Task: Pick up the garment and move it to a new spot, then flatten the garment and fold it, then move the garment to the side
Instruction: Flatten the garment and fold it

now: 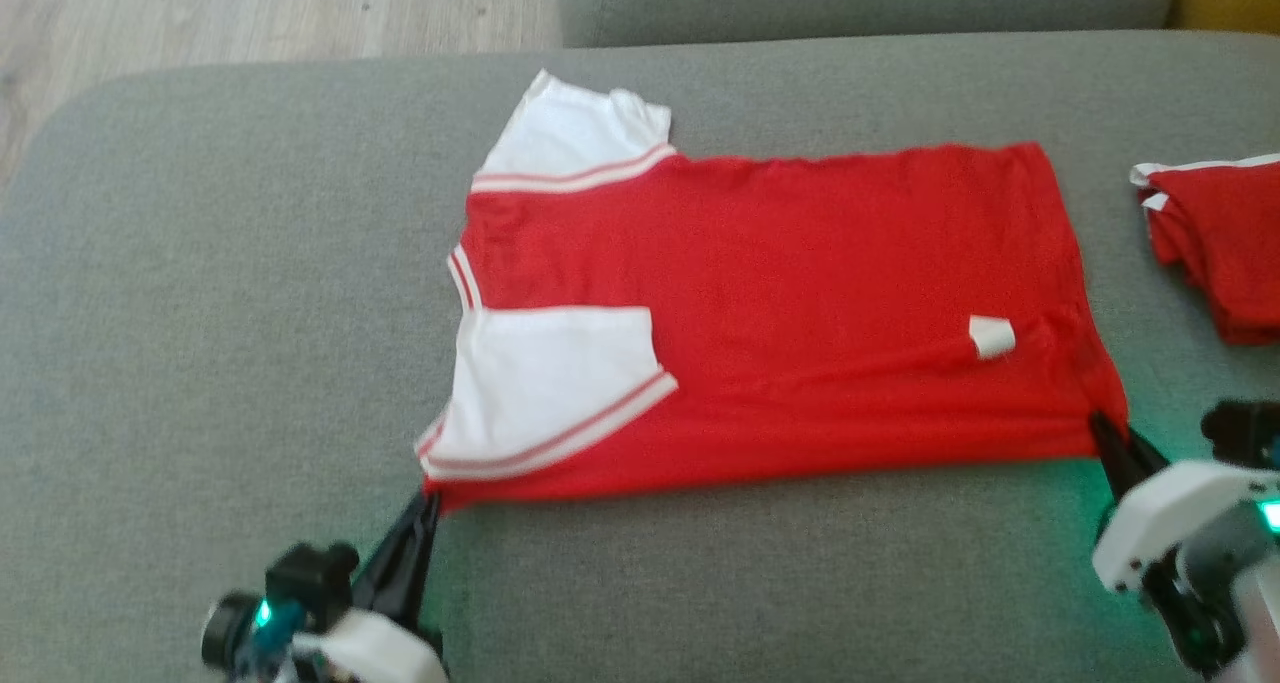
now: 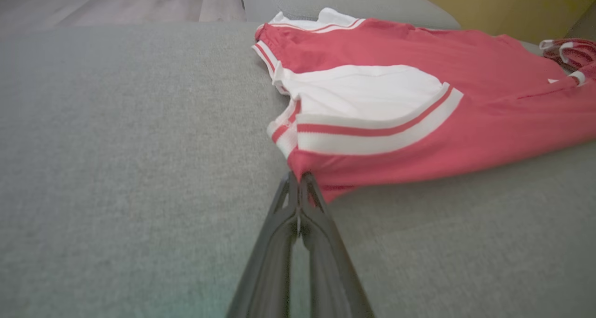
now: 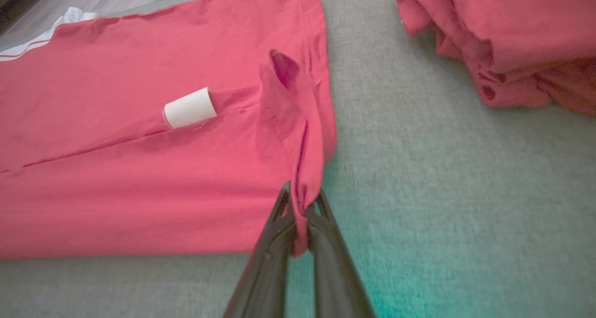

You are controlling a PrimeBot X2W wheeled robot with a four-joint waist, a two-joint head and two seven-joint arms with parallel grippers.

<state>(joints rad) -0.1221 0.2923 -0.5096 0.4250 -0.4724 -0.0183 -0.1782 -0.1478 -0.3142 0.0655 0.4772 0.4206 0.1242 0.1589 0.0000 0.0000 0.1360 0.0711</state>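
Grey sofa cushion [image 1: 200, 313] underneath, red-and-white garment [image 1: 800, 263] spread flat at centre frame, a second red bundle [image 1: 1220, 253] at the right edge. Left hand [image 1: 429, 500] is pinched on the garment's lower-left corner, right hand [image 1: 1100, 425] clamped on its lower-right corner. White tag [image 1: 992, 337] sits centre-right.

- Red garment [image 1: 800, 293], spread flat: one.
- White sleeves on it, each with a striped cuff: two, the far sleeve [image 1: 575, 133] and the near sleeve [image 1: 550, 378].
- Small white label [image 1: 992, 337] on the red cloth: one.
- Heap of red cloth [image 1: 1220, 253] with white trim, at the right: one; how many pieces are in it, I cannot tell.
- Grippers: two, the left gripper [image 1: 428, 501] and the right gripper [image 1: 1102, 425].
- Grey sofa [image 1: 200, 313]: one.
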